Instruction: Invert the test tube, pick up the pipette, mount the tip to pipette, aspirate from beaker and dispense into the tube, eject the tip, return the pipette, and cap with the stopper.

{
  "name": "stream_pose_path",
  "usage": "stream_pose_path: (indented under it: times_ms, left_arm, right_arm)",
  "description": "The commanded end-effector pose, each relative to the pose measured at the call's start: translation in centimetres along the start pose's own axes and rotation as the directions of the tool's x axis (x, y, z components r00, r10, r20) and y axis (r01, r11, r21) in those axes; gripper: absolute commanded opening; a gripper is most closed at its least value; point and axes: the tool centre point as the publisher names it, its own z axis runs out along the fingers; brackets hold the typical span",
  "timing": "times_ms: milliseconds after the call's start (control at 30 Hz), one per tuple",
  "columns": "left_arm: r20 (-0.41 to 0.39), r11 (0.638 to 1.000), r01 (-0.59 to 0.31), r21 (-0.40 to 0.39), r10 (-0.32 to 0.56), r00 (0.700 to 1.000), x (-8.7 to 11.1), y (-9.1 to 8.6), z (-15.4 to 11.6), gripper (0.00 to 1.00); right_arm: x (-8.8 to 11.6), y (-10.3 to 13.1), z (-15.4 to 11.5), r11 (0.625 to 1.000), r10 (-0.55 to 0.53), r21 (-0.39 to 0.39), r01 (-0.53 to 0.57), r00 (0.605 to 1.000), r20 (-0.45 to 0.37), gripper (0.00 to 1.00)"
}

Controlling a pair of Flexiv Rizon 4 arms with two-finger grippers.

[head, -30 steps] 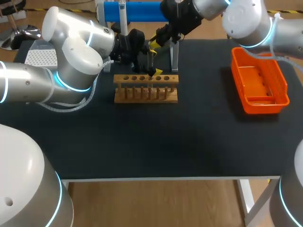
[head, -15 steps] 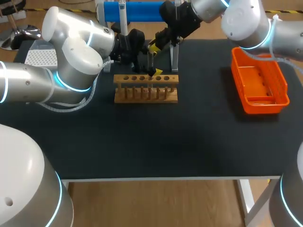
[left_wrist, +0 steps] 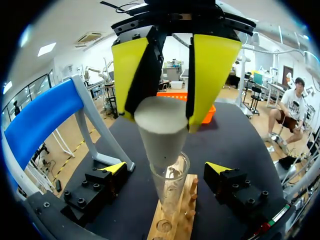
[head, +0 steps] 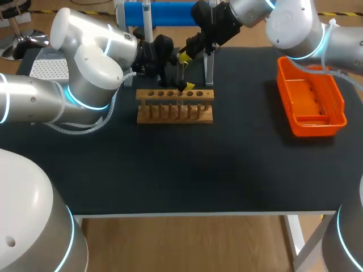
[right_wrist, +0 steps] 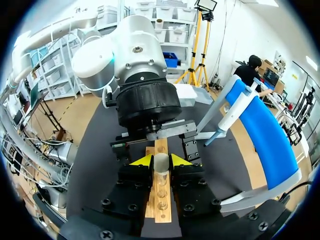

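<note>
Left wrist view shows your right gripper (left_wrist: 167, 107) pinching the pale stopper (left_wrist: 160, 140) by its broad end. The narrow end points down right at the mouth of the test tube (left_wrist: 169, 187), ready to press straight in. The tube stands upright in the wooden rack (left_wrist: 175, 220) on the desk (head: 227, 164). Your left gripper sits with fingers spread either side of the tube, seemingly not touching, probably to steady it.
</note>
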Motion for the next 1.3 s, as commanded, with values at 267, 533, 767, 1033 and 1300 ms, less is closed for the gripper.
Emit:
stream_pose_path:
  times_ms: [267, 533, 767, 1033, 1300]
  left_arm:
    - [-0.004, 1.000, 0.000, 0.000, 0.000, 1.000, -0.09, 0.02, -0.06, 1.00]
    - [-0.004, 1.000, 0.000, 0.000, 0.000, 1.000, -0.09, 0.02, -0.06, 1.00]
    - [-0.004, 1.000, 0.000, 0.000, 0.000, 1.000, -0.09, 0.02, -0.06, 1.00]
    - [-0.004, 1.000, 0.000, 0.000, 0.000, 1.000, -0.09, 0.02, -0.06, 1.00]
    - [-0.004, 1.000, 0.000, 0.000, 0.000, 1.000, -0.09, 0.02, -0.06, 1.00]
  right_arm:
    - [0.33, -0.10, -0.21, 1.000, 0.003, -0.006, -0.003, 1.000, -0.011, 0.00]
    - [0.46, -0.48, 0.26, 1.000, 0.003, 0.007, -0.003, 1.000, -0.017, 0.00]
    - [0.51, -0.58, 0.37, 1.000, 0.003, 0.012, -0.003, 1.000, -0.017, 0.00]
    - [0.56, -0.25, 0.10, 1.000, 0.003, -0.002, -0.003, 1.000, -0.015, 0.00]
    - [0.48, 0.00, 0.08, 1.000, -0.003, -0.008, 0.003, 1.000, -0.013, 0.00]
